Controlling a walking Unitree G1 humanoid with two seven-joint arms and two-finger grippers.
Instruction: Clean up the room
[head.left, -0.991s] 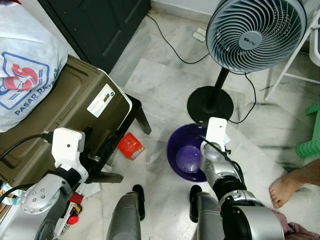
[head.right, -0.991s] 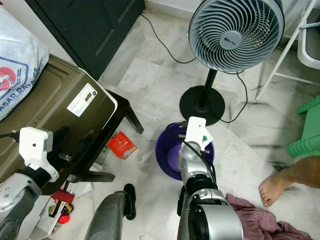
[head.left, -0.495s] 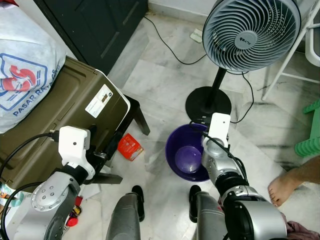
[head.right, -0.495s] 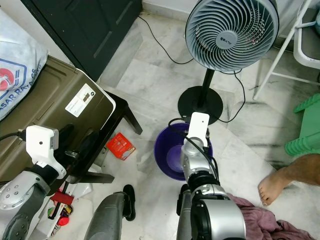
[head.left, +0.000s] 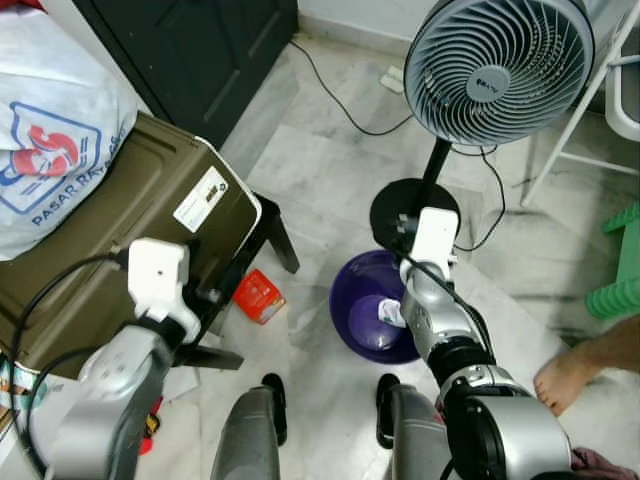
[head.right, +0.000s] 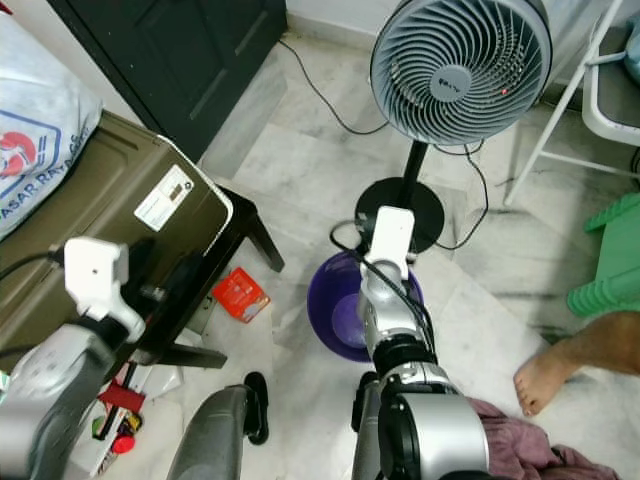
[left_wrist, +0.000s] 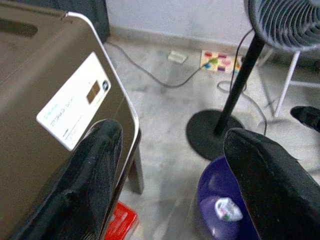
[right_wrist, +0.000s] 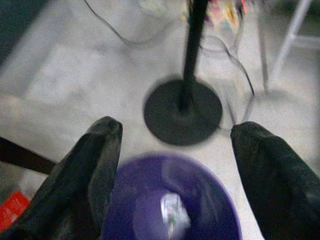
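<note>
A purple basin (head.left: 352, 318) stands on the marble floor by the fan's base. A small white crumpled scrap (head.left: 388, 313) lies inside it, also seen as the scrap (right_wrist: 172, 210) in the right wrist view. My right gripper (right_wrist: 175, 165) hangs open just above the basin's far rim with nothing between its fingers. My left gripper (left_wrist: 170, 175) is open and empty, held beside the corner of the olive case (head.left: 120, 230). A red packet (head.left: 260, 296) lies on the floor under that corner.
A standing fan (head.left: 500, 70) with a round black base (head.left: 415, 212) and a trailing cable stands behind the basin. A printed white bag (head.left: 50, 150) rests on the case. A person's bare foot (head.left: 578, 368), a green stool (head.left: 620, 270) and a purple cloth (head.right: 510, 445) are on the right.
The white scrap now lies in the basin, where none showed before. My right wrist has shifted a little toward the fan base, and my left arm has moved slightly.
</note>
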